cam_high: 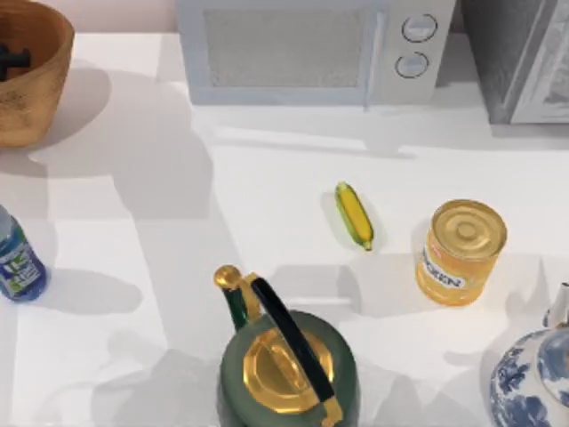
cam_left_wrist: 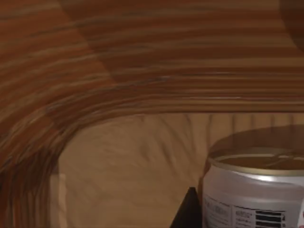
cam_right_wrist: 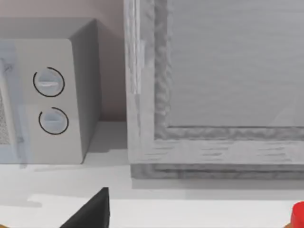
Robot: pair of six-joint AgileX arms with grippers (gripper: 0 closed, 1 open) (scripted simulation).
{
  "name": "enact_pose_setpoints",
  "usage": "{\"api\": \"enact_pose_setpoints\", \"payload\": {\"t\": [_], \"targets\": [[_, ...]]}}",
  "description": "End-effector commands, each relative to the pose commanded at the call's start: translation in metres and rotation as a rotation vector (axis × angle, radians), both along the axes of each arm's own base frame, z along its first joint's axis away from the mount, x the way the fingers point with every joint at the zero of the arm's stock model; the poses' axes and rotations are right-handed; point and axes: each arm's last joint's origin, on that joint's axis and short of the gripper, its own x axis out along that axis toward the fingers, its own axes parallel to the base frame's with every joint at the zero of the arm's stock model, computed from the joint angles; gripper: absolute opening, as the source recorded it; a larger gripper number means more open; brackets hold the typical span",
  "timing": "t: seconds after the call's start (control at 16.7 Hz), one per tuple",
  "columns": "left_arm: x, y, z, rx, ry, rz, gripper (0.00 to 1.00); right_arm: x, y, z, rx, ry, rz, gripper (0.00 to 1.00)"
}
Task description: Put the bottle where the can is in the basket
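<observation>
Our left gripper (cam_high: 11, 60) reaches down inside the large round wooden basket (cam_high: 44, 80) at the table's far left corner; from above we see just a dark part of it over the basket's hollow. Whether it is open or closed we cannot tell. In our left wrist view, the ribbed orange-brown inner wall (cam_left_wrist: 118, 61) curves around a paler floor, and the small slim white can (cam_left_wrist: 254, 194) with its pale tan top stands upright on that floor, close to the camera, with a dark fingertip (cam_left_wrist: 187, 211) just beside it.

The small translucent blue plastic bottle (cam_high: 16, 260) with the green, white and blue label stands on the white table (cam_high: 160, 267) at its left edge, well apart from the basket and nearer to us.

In our right wrist view, a dark fingertip (cam_right_wrist: 92, 211) shows low before the white microwave (cam_right_wrist: 52, 102) and a grey cabinet (cam_right_wrist: 213, 85); we cannot tell that gripper's opening either.
</observation>
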Motion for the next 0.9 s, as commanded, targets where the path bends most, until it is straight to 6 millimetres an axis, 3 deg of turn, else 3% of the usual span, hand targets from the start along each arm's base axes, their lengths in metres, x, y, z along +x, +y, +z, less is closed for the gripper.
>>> {"api": "enact_pose_setpoints", "payload": {"t": [0.12,0.18,0.6,0.66,0.9], "targets": [[0.000,0.000,0.000,0.000,0.000,0.000,0.02,0.000,0.000,0.000,0.000,0.000,0.000,1.00],[0.000,0.000,0.000,0.000,0.000,0.000,0.00,0.000,0.000,0.000,0.000,0.000,0.000,1.00],[0.000,0.000,0.000,0.000,0.000,0.000,0.00,0.000,0.000,0.000,0.000,0.000,0.000,1.00],[0.000,0.002,0.018,0.011,-0.038,0.001,0.00,0.000,0.000,0.000,0.000,0.000,0.000,1.00],[-0.005,0.002,0.033,0.025,-0.072,0.022,0.00,0.000,0.000,0.000,0.000,0.000,0.000,1.00]]}}
